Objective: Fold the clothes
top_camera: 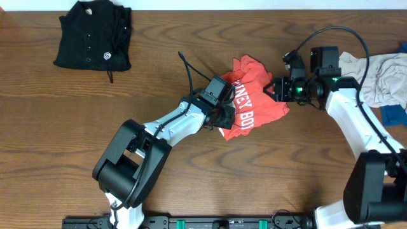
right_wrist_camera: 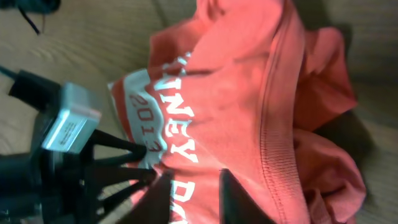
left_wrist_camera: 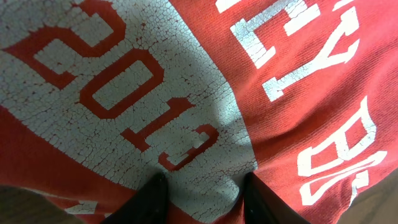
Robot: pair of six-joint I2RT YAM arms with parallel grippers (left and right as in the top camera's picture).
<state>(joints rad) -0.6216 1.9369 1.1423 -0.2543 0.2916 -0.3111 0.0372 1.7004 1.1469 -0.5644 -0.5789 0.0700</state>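
The clothes' red-orange T-shirt [top_camera: 254, 95] with white lettering lies bunched in the middle of the wooden table. My left gripper [top_camera: 224, 117] is at its near-left edge. In the left wrist view the gripper [left_wrist_camera: 205, 196] is shut on a puckered fold of the white "2013" print [left_wrist_camera: 124, 87]. My right gripper [top_camera: 278, 89] is at the shirt's right edge. In the right wrist view the gripper [right_wrist_camera: 196, 193] is empty, with red cloth [right_wrist_camera: 249, 93] below its two dark fingers [right_wrist_camera: 163, 193]. The left arm's fingers [right_wrist_camera: 118, 168] show there too, pinching the shirt's edge.
A folded black buttoned shirt [top_camera: 93, 35] lies at the back left. A heap of pale grey cloth [top_camera: 381, 76] with a blue piece [top_camera: 394, 114] sits at the right edge, just behind the right arm. Cables [top_camera: 187, 70] run over the left arm.
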